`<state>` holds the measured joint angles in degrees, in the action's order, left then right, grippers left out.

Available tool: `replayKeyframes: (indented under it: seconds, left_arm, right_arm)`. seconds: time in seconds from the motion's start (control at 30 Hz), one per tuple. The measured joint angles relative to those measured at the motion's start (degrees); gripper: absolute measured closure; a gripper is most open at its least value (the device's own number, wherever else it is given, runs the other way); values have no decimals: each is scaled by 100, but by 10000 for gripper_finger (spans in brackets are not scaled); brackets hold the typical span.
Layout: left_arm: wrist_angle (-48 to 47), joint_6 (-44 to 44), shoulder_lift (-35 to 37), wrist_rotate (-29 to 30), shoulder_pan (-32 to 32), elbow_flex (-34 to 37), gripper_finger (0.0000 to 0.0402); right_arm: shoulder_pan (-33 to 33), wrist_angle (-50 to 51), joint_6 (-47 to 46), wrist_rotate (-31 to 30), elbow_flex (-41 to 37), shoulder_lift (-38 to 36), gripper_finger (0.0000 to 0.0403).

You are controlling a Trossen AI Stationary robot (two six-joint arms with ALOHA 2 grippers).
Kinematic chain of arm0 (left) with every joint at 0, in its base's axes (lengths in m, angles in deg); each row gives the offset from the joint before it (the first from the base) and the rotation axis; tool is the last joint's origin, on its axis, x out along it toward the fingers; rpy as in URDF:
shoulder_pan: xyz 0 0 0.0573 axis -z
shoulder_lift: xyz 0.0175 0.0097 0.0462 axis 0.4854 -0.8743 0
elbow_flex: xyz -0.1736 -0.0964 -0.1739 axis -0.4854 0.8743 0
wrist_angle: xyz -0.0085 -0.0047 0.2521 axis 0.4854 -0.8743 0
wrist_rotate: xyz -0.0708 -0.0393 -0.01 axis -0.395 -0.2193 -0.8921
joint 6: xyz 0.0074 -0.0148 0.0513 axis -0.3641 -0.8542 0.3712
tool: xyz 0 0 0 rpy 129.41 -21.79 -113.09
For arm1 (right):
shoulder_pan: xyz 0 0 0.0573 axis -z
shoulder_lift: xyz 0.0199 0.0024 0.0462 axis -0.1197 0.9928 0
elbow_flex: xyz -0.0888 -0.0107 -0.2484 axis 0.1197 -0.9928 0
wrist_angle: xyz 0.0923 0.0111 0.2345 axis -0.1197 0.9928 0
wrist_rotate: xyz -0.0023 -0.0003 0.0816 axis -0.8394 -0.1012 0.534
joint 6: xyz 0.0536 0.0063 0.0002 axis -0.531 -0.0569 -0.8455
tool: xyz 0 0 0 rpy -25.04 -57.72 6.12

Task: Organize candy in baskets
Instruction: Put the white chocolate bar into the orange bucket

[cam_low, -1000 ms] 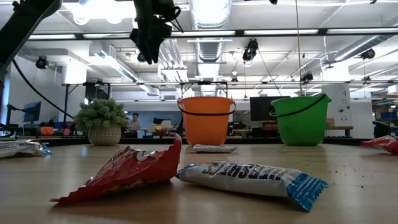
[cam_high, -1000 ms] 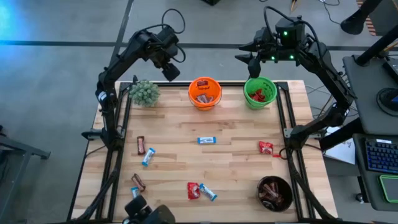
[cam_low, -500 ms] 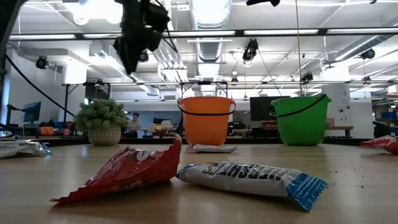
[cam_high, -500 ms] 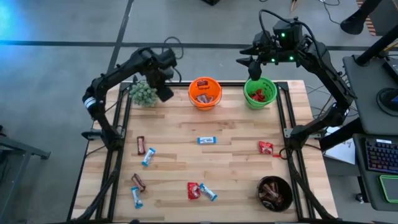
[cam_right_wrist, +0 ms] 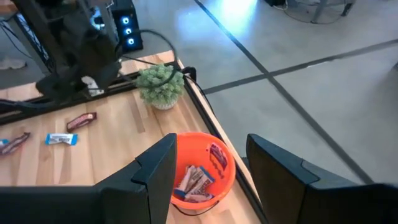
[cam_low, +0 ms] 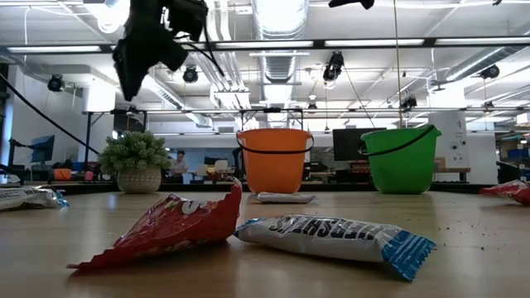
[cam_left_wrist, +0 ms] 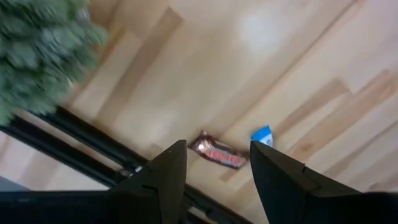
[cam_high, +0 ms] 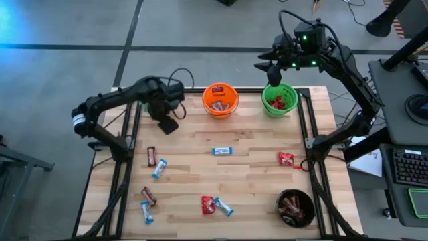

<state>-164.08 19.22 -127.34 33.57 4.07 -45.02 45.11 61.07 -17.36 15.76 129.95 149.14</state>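
The candy lies scattered on the wooden table: two brown bars (cam_high: 152,156), light blue packets (cam_high: 159,169) (cam_high: 223,151) and red packets (cam_high: 208,205) (cam_high: 286,159). At the far edge stand the orange pail (cam_high: 221,99) and the green pail (cam_high: 279,99), each with candy in it. The black bowl (cam_high: 295,207) at the near right holds brown bars. My left gripper (cam_high: 167,124) hangs open over the table's far left, pointing down, with nothing between its fingers. In its wrist view a brown bar (cam_left_wrist: 217,152) lies far below. My right gripper (cam_high: 271,67) is open, high behind the green pail.
A fuzzy green plant (cam_low: 137,161) in a small pot stands at the far left corner, close beside my left arm. Black rails (cam_high: 127,154) run along the table's left and right sides. A red packet (cam_low: 166,228) and a blue-and-white one (cam_low: 339,236) lie near the front edge.
My left gripper has come from beyond the far edge toward the table's near and left side, sinking lower and tipping until it points down at the table. The candy and pails have not moved.
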Motion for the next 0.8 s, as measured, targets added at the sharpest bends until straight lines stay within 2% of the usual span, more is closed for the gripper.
replayKeyframes:
  seconds: [0.13,0.4,0.8]
  left_arm:
    - [153,-337,175,-54,272,454,242]
    - [1000,-921,564,-562,822,1238,242]
    - [1477,-1277,478,-588,1759,1009,242]
  right_arm:
    - [-10,18,-227,0,0,-6,218]
    - [-24,90,-630,2,0,-41,218]
    - [-25,848,-1192,2,2,-59,218]
